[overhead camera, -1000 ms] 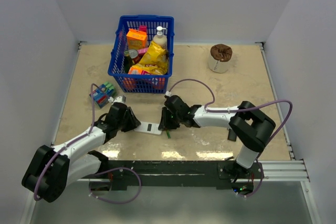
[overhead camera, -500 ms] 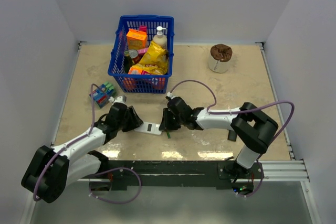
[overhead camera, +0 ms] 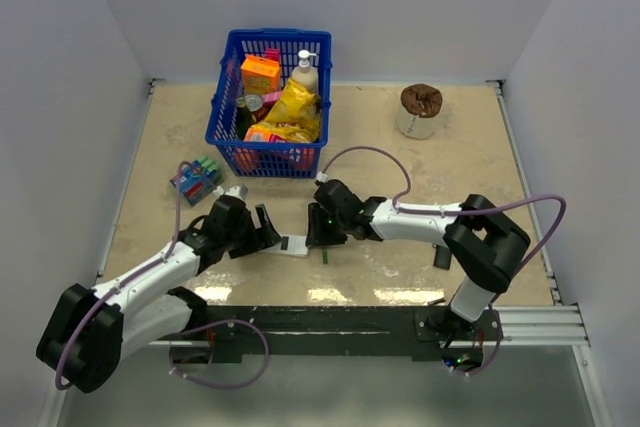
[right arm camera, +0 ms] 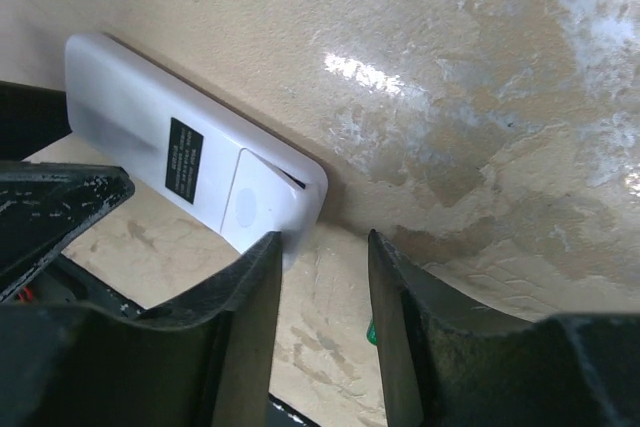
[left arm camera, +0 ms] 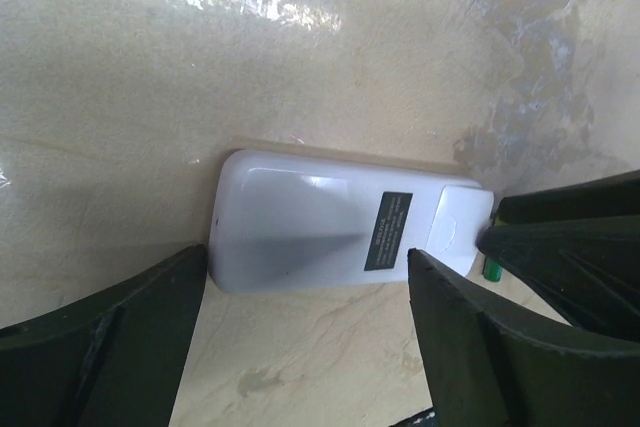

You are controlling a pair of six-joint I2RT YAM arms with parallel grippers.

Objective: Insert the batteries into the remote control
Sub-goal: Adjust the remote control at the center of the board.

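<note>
Two black grippers meet low in the middle of the top view, one at each end of the remote control. The remote is a smooth, glossy white slab with rounded ends, lying flat on the mottled beige table. The left gripper is spread wide. In its wrist view, its ridged fingers sit apart along the remote's long edge and clamp nothing. The right gripper has its fingers a little parted over bare table, with one fingertip touching the remote's rounded end beside the battery cover. A dark rectangular label sits next to that cover. Just below and right of the remote lies a thin green cell, partly hidden by the right gripper. A small dark block rests further right. Higher on the left is a packet of green and blue cells. Beyond it, a blue plastic lattice basket holds packets and a pump bottle. At upper right stands a white roll with a brown top.
</note>
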